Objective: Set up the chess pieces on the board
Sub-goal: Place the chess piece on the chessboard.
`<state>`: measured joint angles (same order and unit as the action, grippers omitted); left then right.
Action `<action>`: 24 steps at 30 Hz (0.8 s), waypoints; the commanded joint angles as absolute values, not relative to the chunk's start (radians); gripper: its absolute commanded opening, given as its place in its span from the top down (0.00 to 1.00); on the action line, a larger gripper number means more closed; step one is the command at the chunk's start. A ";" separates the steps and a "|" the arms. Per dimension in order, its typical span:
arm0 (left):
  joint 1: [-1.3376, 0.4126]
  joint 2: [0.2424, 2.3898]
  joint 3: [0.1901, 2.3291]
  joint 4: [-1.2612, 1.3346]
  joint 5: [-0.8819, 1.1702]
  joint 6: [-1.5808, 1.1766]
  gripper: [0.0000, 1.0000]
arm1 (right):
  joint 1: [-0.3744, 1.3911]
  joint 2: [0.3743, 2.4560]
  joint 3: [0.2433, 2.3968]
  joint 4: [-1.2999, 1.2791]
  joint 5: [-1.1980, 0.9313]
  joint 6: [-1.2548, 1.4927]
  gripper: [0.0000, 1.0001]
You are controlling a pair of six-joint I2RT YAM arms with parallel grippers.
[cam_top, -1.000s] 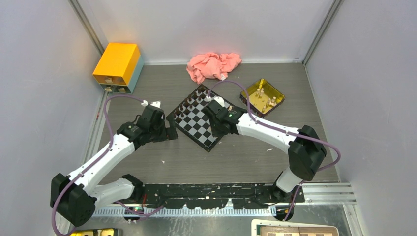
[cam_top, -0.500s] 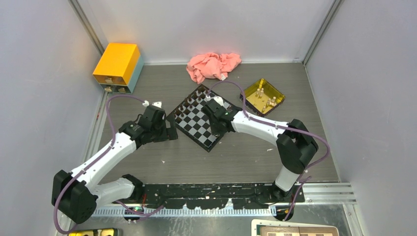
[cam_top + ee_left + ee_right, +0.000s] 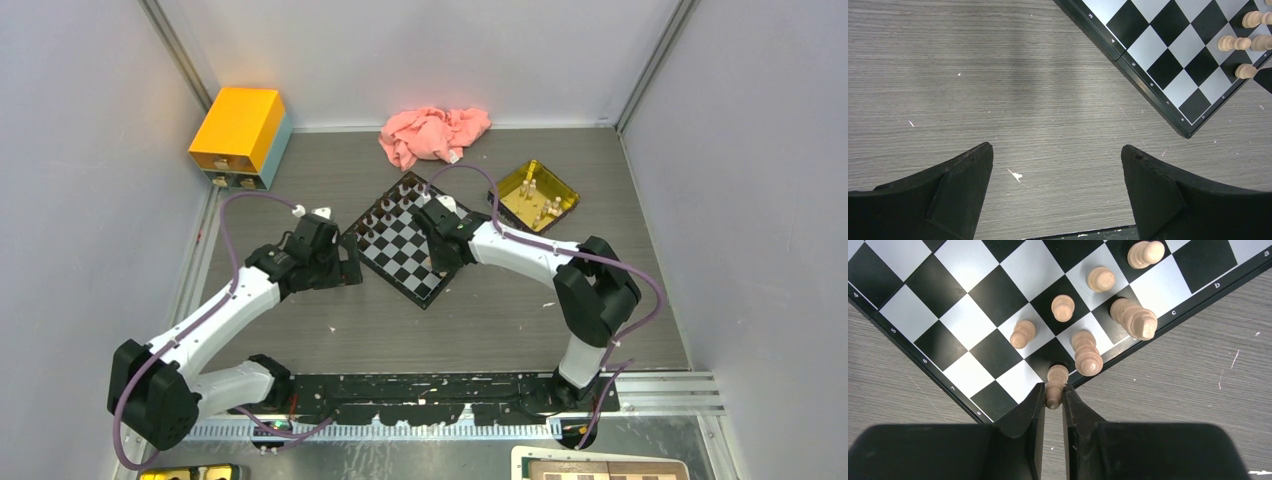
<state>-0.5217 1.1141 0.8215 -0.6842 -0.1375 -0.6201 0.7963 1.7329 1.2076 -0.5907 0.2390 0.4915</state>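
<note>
The black and pale grey chessboard (image 3: 392, 246) lies turned like a diamond mid-table. Dark brown pieces (image 3: 392, 203) stand along its far left edge. Several pale beige pieces (image 3: 1063, 307) stand near its right corner. My right gripper (image 3: 1053, 394) is shut on a pale beige piece (image 3: 1055, 384), held over the board's edge squares beside a beige piece (image 3: 1086, 352). In the top view the right gripper (image 3: 437, 256) sits over the board's right side. My left gripper (image 3: 1055, 165) is open and empty over bare table, just left of the board (image 3: 1168, 55); it also shows in the top view (image 3: 347, 270).
A yellow see-through tray (image 3: 534, 197) with several pale pieces stands right of the board. A pink cloth (image 3: 432, 133) lies at the back. An orange box (image 3: 238, 135) stands at the back left. Grey walls close in the table.
My right gripper has come down a little with the piece, its elbow swinging in. My left arm has barely shifted.
</note>
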 commanded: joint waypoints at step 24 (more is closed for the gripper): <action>-0.526 1.100 0.816 -0.639 -0.129 -0.612 0.00 | 0.792 1.747 1.263 -0.562 0.229 0.475 0.95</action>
